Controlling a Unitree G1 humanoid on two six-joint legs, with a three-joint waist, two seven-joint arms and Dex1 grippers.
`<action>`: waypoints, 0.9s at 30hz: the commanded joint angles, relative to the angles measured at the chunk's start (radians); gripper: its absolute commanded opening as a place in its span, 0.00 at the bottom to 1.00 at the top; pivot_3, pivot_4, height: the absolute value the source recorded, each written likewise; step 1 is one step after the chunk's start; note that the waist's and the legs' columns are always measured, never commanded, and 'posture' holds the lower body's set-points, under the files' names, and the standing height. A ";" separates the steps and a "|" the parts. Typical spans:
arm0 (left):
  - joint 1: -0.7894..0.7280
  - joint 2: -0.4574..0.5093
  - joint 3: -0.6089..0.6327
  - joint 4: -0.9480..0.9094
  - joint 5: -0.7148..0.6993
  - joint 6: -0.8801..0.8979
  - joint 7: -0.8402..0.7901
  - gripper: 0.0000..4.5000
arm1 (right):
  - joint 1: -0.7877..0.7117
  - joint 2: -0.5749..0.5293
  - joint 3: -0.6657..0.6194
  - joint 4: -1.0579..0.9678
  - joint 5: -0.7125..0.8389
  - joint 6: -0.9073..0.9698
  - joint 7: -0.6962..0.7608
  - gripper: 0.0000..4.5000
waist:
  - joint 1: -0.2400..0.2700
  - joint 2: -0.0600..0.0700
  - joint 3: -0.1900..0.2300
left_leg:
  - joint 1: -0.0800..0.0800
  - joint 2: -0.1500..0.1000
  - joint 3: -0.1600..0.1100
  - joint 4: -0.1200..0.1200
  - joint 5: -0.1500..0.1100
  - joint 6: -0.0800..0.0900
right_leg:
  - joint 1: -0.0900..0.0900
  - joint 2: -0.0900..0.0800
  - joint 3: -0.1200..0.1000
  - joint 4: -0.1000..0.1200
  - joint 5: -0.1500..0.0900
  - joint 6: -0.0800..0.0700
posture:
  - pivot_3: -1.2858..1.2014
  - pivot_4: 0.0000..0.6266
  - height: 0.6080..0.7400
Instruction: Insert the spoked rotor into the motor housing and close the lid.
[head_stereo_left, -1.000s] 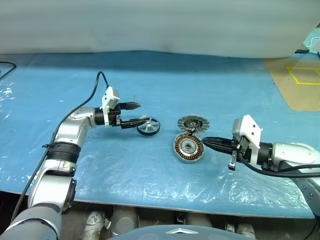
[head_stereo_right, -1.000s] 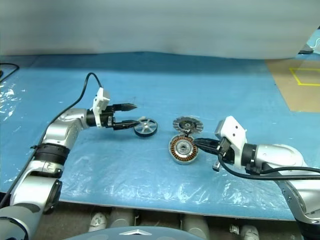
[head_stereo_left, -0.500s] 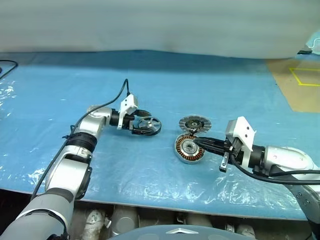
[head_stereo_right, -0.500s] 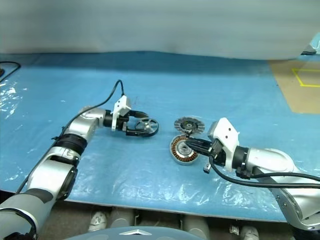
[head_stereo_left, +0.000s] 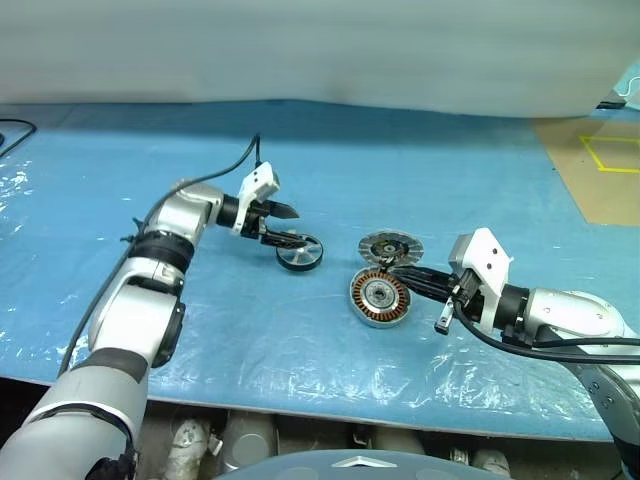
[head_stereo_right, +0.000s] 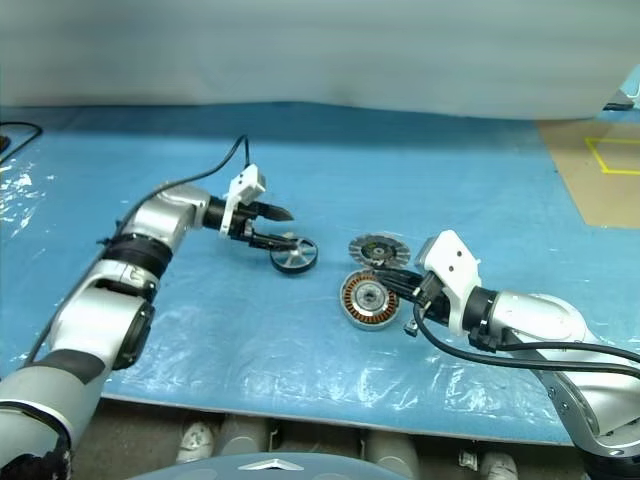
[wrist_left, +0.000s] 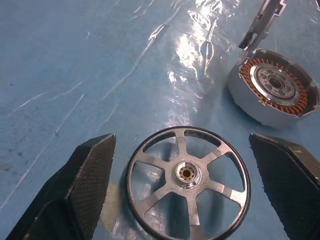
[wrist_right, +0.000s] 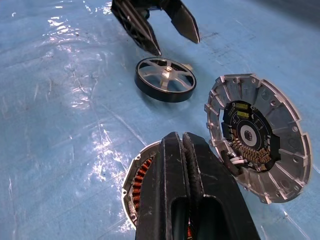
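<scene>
The spoked rotor (head_stereo_left: 300, 254) lies flat on the blue sheet, a dark rim with pale spokes. My left gripper (head_stereo_left: 294, 227) hovers just above its left side, open, and in the left wrist view the black fingers (wrist_left: 85, 185) stand wide on either side of the rotor (wrist_left: 187, 187). To the right sits the motor housing (head_stereo_left: 378, 297) with its copper windings. The ribbed silver lid (head_stereo_left: 390, 245) rests tilted against the housing's far edge. My right gripper (head_stereo_left: 402, 278) is shut with nothing in it, its tips over the housing's rim (wrist_right: 142, 175) beside the lid (wrist_right: 257, 135).
A blue plastic-covered sheet (head_stereo_left: 250, 340) spans the table. A brown floor patch with yellow tape (head_stereo_left: 605, 160) lies at the far right. A black cable (head_stereo_left: 245, 165) loops from my left wrist.
My left arm swung in towards the rotor and its open fingers now hang just over it. The rotor, housing and lid kept their places, and the right gripper stayed at the housing.
</scene>
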 joint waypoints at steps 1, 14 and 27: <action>-0.074 0.013 -0.052 -0.025 0.056 0.022 -0.025 1.00 | -0.019 0.001 0.017 0.019 -0.018 -0.031 0.009 0.01 | 0.001 0.000 0.000 | 0.000 0.000 0.000 0.000 0.000 0.000 | 0.000 0.000 0.000 0.000 0.000 0.000 | 0.52 0.24 1.00; -0.150 -0.070 -0.177 0.029 0.172 0.026 -0.078 1.00 | 0.017 0.038 0.075 0.029 -0.083 -0.076 -0.021 0.01 | 0.002 0.000 0.000 | -0.001 0.000 0.000 0.000 0.000 0.000 | 0.000 0.000 -0.002 -0.001 0.000 0.000 | 0.52 0.24 1.00; -0.241 -0.090 -0.281 0.132 0.233 0.111 -0.179 1.00 | 0.082 0.092 0.137 0.057 -0.174 -0.150 -0.043 0.01 | 0.004 -0.001 0.001 | -0.001 0.000 -0.001 0.000 0.000 0.000 | 0.000 0.000 -0.002 -0.001 0.000 0.000 | 0.52 0.24 1.00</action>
